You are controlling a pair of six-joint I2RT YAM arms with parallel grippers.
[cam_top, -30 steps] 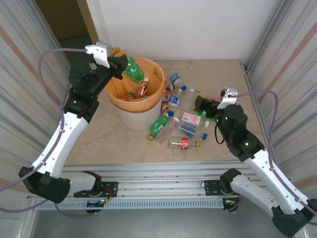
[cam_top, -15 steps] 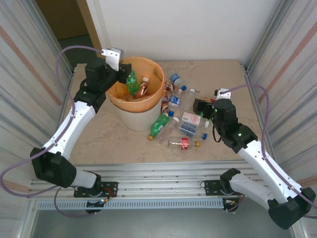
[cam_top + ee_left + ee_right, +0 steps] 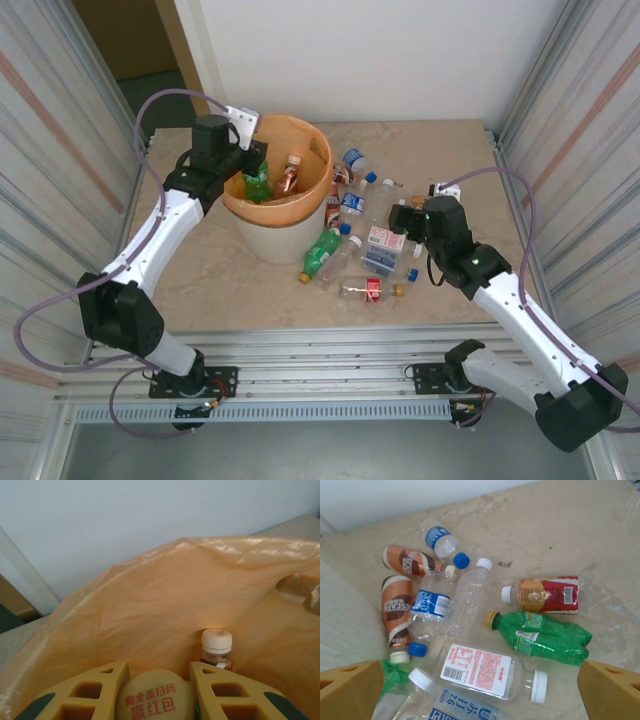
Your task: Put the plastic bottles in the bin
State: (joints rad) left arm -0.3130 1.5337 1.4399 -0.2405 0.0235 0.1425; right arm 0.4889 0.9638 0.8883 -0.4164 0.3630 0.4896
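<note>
Lowered since a second ago, the left gripper [image 3: 252,168] now sits just inside the rim of the round off-white bin lined with an orange plastic bag [image 3: 268,240]. Its yellow fingers [image 3: 95,692] are clamped on the top of a crumpled green plastic bottle [image 3: 258,183], which hangs inside the bin. Between those fingers the bottle's round yellow cap [image 3: 152,702] carries red Chinese print, 揭金盖扫码 赢红包. Just beyond the gripper a brown bottle with a cream cap [image 3: 216,647] stands against the bag. The right gripper [image 3: 405,215] has edged towards the pile and hovers with its jaws spread wide, holding nothing. Directly beneath it lies a clear bottle with a white label printed in red [image 3: 482,666] and a white cap. Ahead and to its right are a green bottle with a yellow cap [image 3: 542,636] and a red-and-gold labelled bottle [image 3: 547,594]. Ahead and to its left are two brown bottles reading "ESCAFE" [image 3: 395,611] and a blue-labelled clear bottle [image 3: 431,604], all lying on the beige tabletop [image 3: 560,525].
</note>
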